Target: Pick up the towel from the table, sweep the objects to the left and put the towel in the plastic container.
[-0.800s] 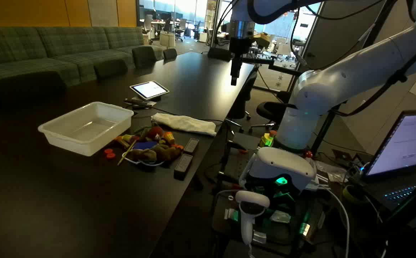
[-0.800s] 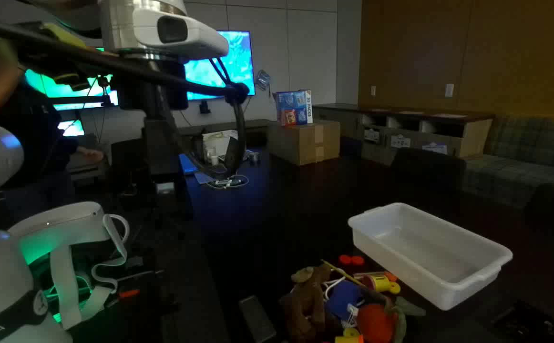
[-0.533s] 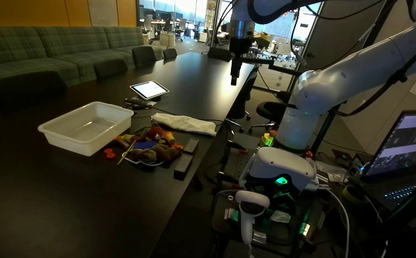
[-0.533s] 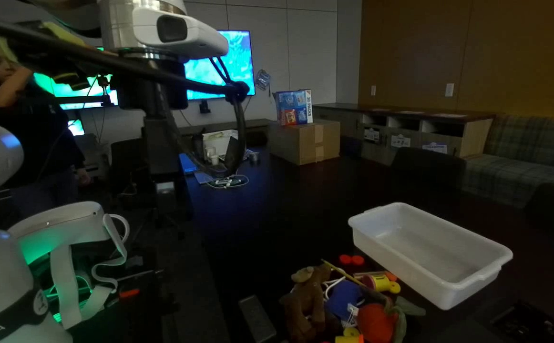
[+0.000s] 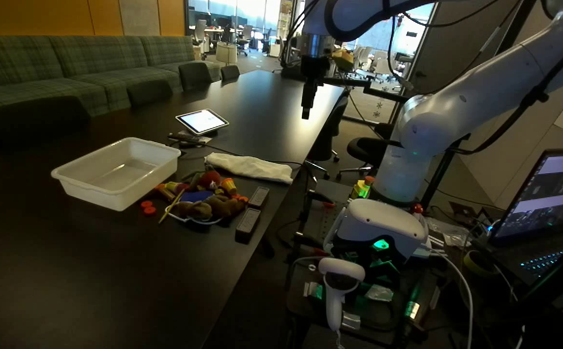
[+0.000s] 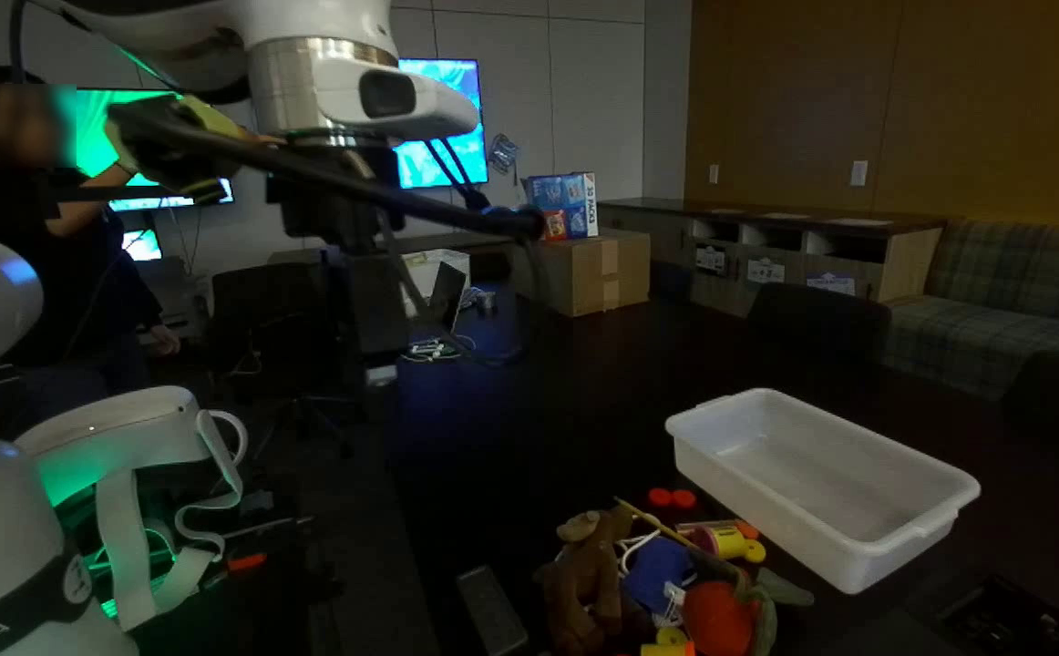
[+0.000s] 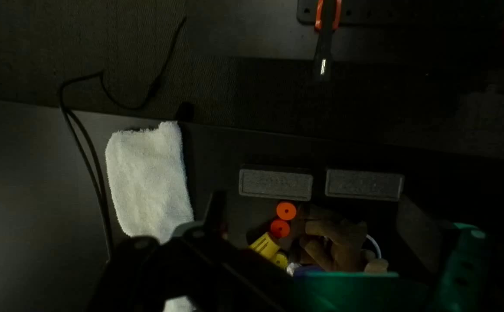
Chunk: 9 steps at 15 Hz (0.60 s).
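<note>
The white towel [image 5: 248, 167] lies folded in a long strip on the dark table. It also shows in the wrist view [image 7: 148, 182], partly covered by the gripper's body; it is out of view in the other picture of the table. The white plastic container [image 5: 92, 193] stands empty on the table, also in an exterior view [image 6: 766, 515]. A pile holds a brown plush toy [image 6: 584, 574], a blue item [image 6: 657, 569], a red item [image 6: 721, 620] and a yellow tub [image 6: 725, 539]. My gripper [image 5: 305, 115] hangs high above the table edge, apart from everything; its fingers stand wide apart in the wrist view [image 7: 341, 216].
Two dark blocks [image 7: 276, 184] lie between the pile and the table edge. Orange lids [image 6: 672, 497] lie near the container. A tablet [image 5: 202, 121] and a cable [image 7: 85, 151] lie beyond the towel. A headset [image 5: 383, 223] sits on the robot's stand.
The arm has moved: the gripper shifts left and slightly down in an exterior view, inward over the table. The towel, container and pile have not moved. A person in the background has shifted.
</note>
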Each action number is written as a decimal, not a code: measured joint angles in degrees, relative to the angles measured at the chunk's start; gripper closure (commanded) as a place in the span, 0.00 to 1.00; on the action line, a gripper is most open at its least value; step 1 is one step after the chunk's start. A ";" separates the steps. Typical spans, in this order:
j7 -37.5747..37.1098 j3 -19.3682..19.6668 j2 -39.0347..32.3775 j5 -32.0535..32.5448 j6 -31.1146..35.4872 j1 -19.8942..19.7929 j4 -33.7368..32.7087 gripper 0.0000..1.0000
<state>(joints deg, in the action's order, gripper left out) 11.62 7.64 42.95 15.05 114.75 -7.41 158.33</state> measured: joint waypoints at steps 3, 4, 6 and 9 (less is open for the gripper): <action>0.07 0.00 -9.05 0.99 11.45 0.29 -0.60 0.00; 0.11 0.02 -12.59 1.32 15.28 0.29 -1.04 0.00; 0.44 0.18 -19.67 1.63 21.60 0.24 -2.49 0.00; 2.09 1.32 -30.67 1.63 29.25 -0.10 -6.30 0.00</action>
<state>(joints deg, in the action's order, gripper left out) 13.70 8.96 12.28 16.68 144.00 -7.51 152.03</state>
